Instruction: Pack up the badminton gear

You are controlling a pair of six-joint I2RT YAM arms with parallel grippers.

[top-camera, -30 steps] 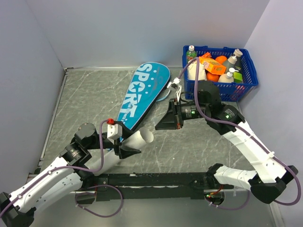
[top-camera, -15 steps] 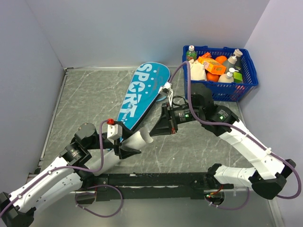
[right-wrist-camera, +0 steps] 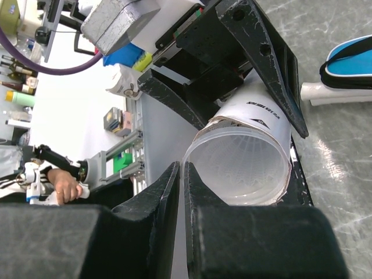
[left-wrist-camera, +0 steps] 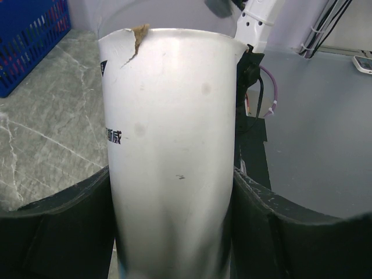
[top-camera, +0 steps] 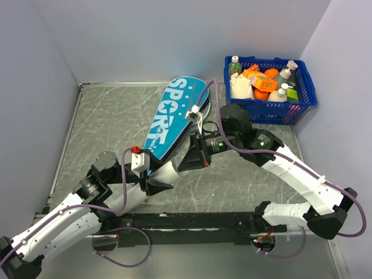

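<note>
My left gripper (top-camera: 161,179) (left-wrist-camera: 174,232) is shut on the long white tube (top-camera: 165,172) (left-wrist-camera: 174,145), which points up and to the right. My right gripper (top-camera: 185,163) (right-wrist-camera: 182,168) is at the tube's mouth, its jaws shut and empty at the rim of a clear cap (right-wrist-camera: 238,168) that sits over the opening. White feathers of a shuttlecock (right-wrist-camera: 244,157) show inside through the cap. The blue bag (top-camera: 174,116) (right-wrist-camera: 349,61) lettered SPORT lies on the table behind. A racket head (top-camera: 201,112) peeks out at its right edge.
A blue mesh basket (top-camera: 302,102) (left-wrist-camera: 29,40) full of bottles and packets stands in the back right corner. Grey walls close in the marble-patterned table (top-camera: 104,122) on the left, back and right.
My right gripper has moved down and to the left, from beside the bag to the tube's mouth. My left arm and the tube have stayed put.
</note>
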